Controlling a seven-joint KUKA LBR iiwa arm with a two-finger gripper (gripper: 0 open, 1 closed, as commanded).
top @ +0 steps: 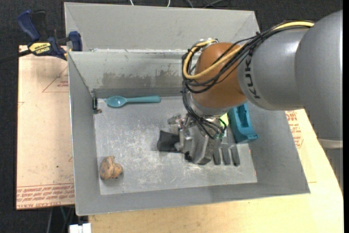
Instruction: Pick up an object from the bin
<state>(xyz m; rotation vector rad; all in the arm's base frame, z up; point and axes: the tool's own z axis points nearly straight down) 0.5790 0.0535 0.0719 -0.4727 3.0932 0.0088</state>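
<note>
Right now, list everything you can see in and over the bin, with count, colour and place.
Plastic spoon: one, teal, back left, by the rear wall.
Stone-like lump: one, brown, front left.
Plastic piece: one, blue, right side, kind unclear.
Bars: three, dark grey, side by side, front right of middle.
Small block: one, black, middle of the floor.
Bin: one, grey metal.
Arm: one, silver with orange wrist cover, from the right.
Gripper: one, low between block and bars.
</note>
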